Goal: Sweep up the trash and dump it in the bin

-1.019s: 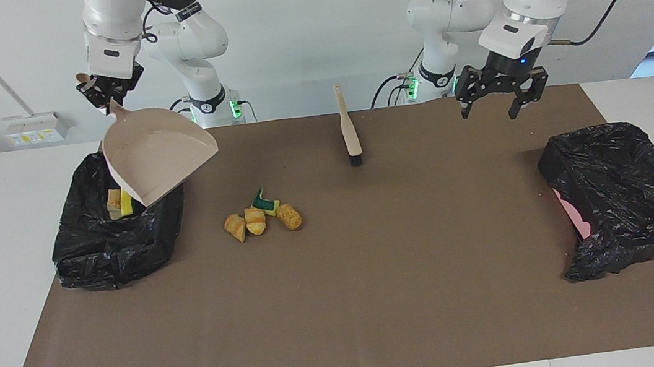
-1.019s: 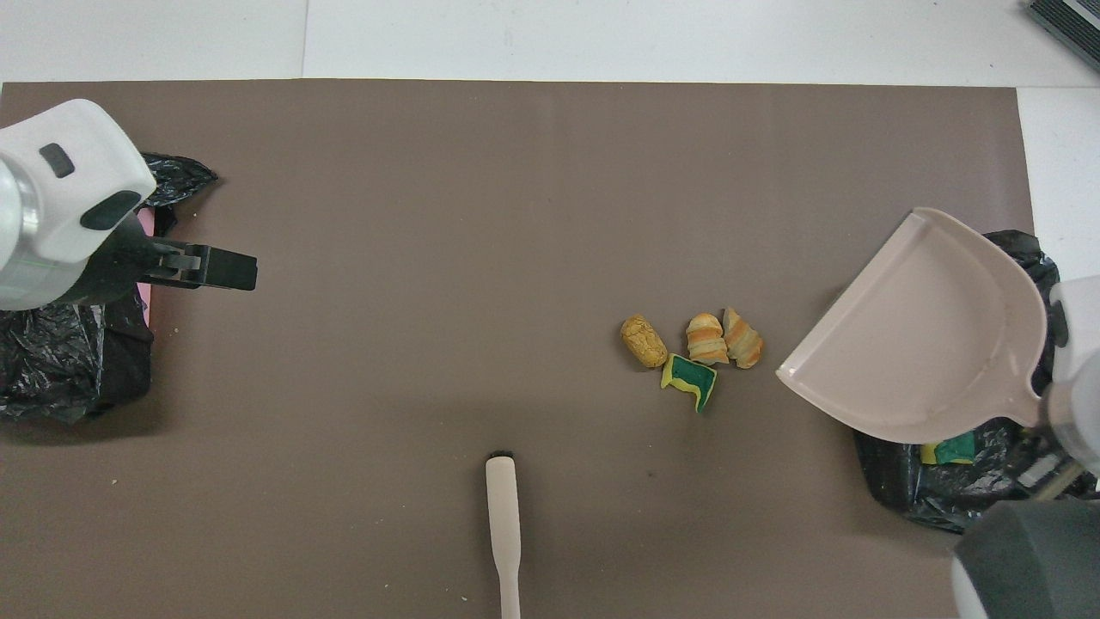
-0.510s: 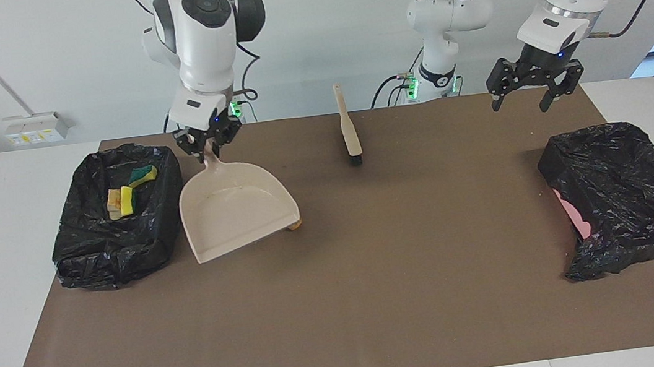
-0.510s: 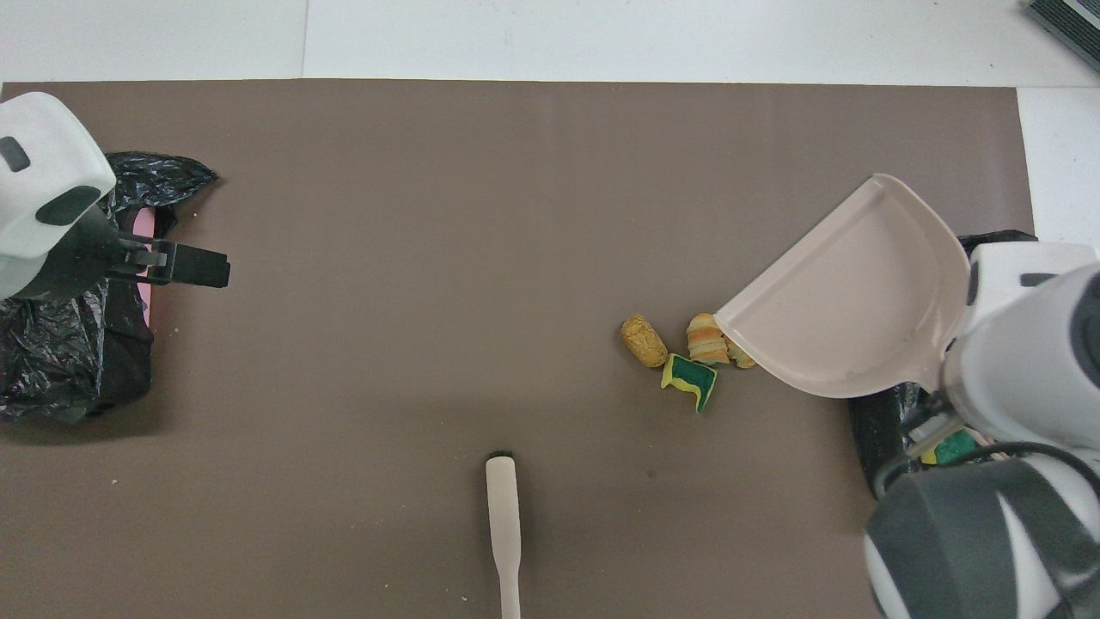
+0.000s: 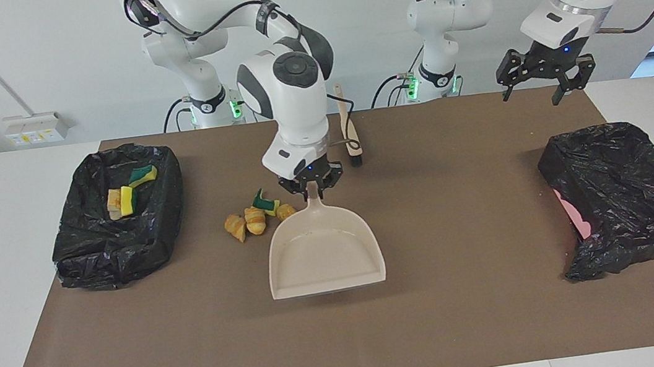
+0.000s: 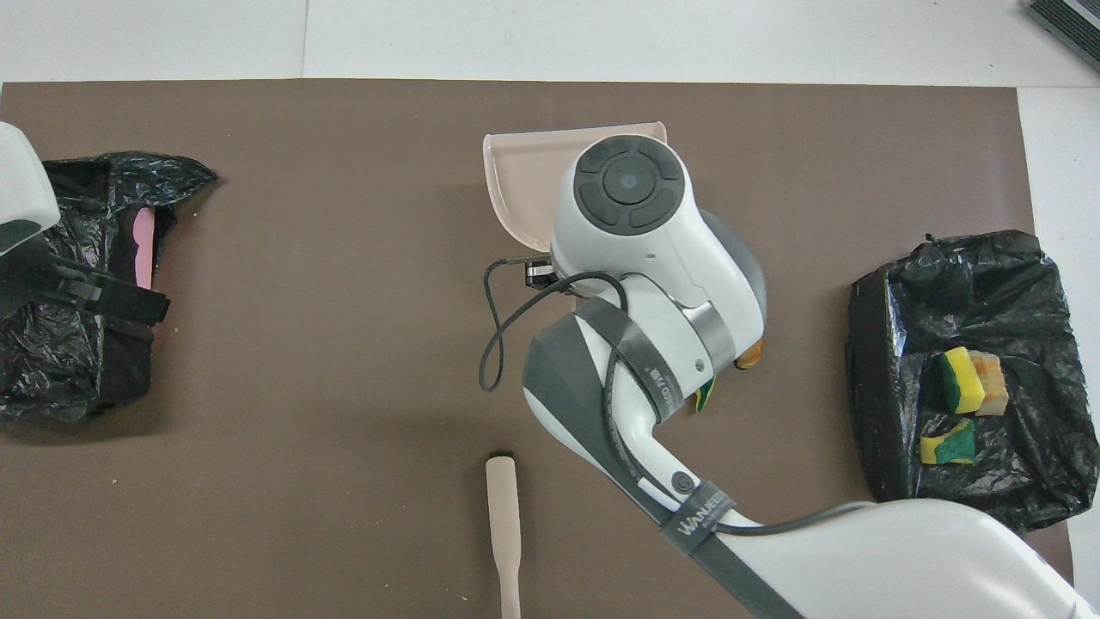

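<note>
My right gripper (image 5: 310, 187) is shut on the handle of the beige dustpan (image 5: 323, 252), (image 6: 524, 180). The pan is held in the air above the mat's middle, its mouth facing away from the robots. The trash (image 5: 253, 217), bread pieces and a green-yellow sponge chunk, lies on the mat beside the pan's handle, toward the right arm's end. In the overhead view the right arm hides most of that pile. The black-lined bin (image 5: 79, 251), (image 6: 1014, 481) holds sponge chunks and bread (image 5: 128, 192). My left gripper (image 5: 544, 72) hangs open in the air, holding nothing.
A beige brush (image 5: 349, 128), (image 6: 503, 516) lies on the mat near the robots, close to the right arm's wrist. A second black-lined bin (image 5: 628, 196), (image 6: 51, 370) with pink showing stands at the left arm's end, below the left gripper.
The right arm carried the dustpan from over the bin, across the trash pile, down to a spot above the mat's middle. The left gripper rose and drifted toward its own end.
</note>
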